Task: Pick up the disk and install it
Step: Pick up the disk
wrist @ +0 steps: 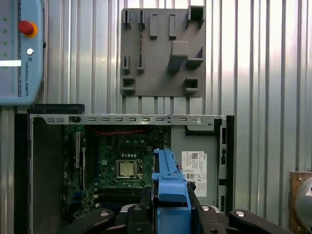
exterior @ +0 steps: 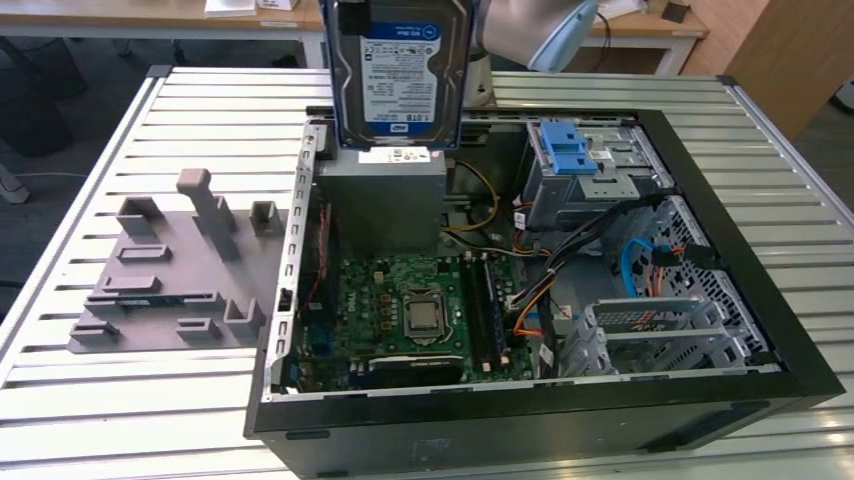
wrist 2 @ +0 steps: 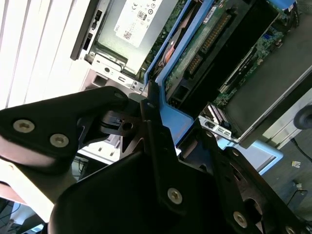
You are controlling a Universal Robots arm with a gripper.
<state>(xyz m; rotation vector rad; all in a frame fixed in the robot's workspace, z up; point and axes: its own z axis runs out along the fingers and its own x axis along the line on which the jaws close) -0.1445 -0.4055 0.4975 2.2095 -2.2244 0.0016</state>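
**Gripper (wrist 2: 146, 105) clamped on the disk (exterior: 396, 80), high over the open case (exterior: 534, 425)**

Your disk hangs upright with its label toward the exterior camera. In both wrist views the black fingers (wrist 2: 155, 141) pinch its blue carrier frame (wrist: 169, 178) from either side. It sits in the air over the grey power supply (exterior: 380, 195) by the case's far wall and, as far as I can judge, touches nothing below.

The drive cage (exterior: 607, 175) with the blue latch (exterior: 567, 150) stands apart from it, toward the exterior view's right, and looks the likely seat. The hold is on thin plastic at one end, so I judge the heavy body could swing. Travel slowly, and square the frame to the cage mouth before you press.

Mind the blue and orange cables (exterior: 638, 262) near the cage, which could snag a corner. The grey slotted stand (exterior: 174, 275) lies well apart on the slatted table (exterior: 120, 420), at the exterior view's left.
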